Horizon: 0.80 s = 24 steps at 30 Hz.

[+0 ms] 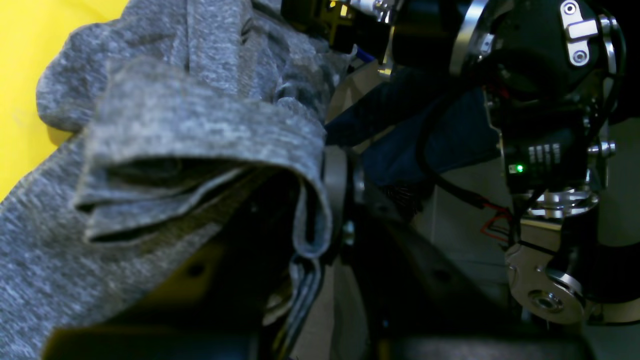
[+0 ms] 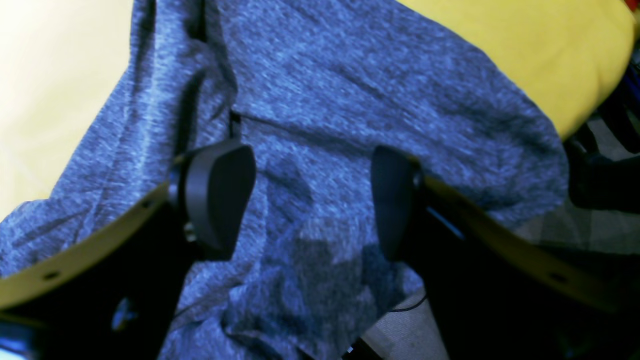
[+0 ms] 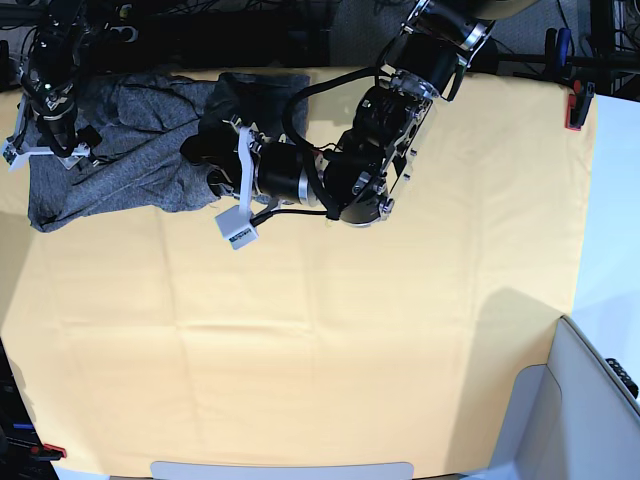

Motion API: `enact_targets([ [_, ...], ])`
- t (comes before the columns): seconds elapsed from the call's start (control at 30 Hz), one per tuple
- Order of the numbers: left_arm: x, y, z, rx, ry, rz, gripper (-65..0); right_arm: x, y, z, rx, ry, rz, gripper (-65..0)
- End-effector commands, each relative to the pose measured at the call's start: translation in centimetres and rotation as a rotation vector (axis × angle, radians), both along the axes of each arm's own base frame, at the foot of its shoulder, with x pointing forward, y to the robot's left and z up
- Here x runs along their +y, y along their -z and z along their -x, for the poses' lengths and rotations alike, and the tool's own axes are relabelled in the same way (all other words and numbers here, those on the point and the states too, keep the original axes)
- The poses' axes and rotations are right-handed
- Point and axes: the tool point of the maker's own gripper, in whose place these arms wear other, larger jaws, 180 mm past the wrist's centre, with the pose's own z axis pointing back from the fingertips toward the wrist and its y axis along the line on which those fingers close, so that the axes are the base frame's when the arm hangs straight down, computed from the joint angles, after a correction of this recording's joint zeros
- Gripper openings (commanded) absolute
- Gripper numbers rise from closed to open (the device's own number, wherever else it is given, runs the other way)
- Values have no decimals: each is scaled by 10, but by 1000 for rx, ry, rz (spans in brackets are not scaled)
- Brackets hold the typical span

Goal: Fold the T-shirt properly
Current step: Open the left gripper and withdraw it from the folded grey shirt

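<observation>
The dark-grey T-shirt point(image 3: 130, 150) lies bunched at the table's far left corner in the base view. My left gripper point(image 3: 200, 160) reaches across to its right part and is shut on a fold of the fabric. In the left wrist view the T-shirt point(image 1: 190, 130) drapes in layers over the dark fingers point(image 1: 400, 260), lifted off the yellow cloth. My right gripper point(image 3: 52, 150) hovers over the shirt's left end. In the right wrist view the right gripper point(image 2: 307, 200) is open and empty, its two black pads point(image 2: 220, 195) well above the T-shirt point(image 2: 325, 100).
The table is covered by a yellow cloth point(image 3: 330, 330). A red clamp point(image 3: 575, 108) holds it at the far right edge. A grey-white bin point(image 3: 600, 410) stands at the near right corner. The left arm's body point(image 3: 380, 140) spans the far middle.
</observation>
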Motion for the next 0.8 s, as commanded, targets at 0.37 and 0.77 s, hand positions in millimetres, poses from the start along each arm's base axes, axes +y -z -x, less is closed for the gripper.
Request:
enact_targets([
  [0.37,-7,-21,-5,-30,-6,71,-441,-6,-11,-5,-27,-5,40,-253],
  [0.77,13,-16,-11,-73,-19,26,-428,-6,-10,-4,-25,-5,39,-253],
])
